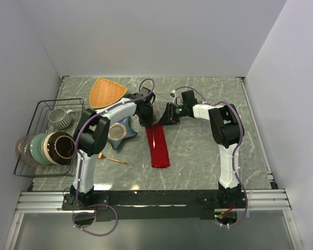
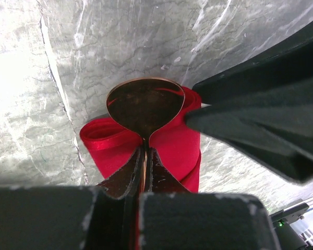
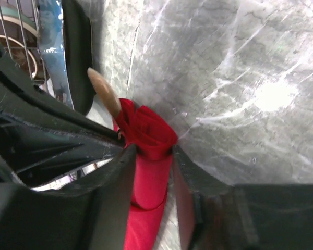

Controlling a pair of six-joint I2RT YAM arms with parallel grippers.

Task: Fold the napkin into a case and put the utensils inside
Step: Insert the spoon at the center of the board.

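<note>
Left tool [image 2: 145, 157] clamped on spoon [image 2: 145, 104], right tool [image 3: 152, 153] seemingly pinching red case [image 3: 146, 127] mouth

We see a grey marbled tabletop [image 1: 203, 151]. On it lie the red case [image 1: 158, 151], a copper utensil [image 1: 117, 160] near it toward the wire rack [image 1: 68, 100], a blue star dish [image 1: 124, 136] and an orange triangular plate [image 1: 105, 91].
</note>
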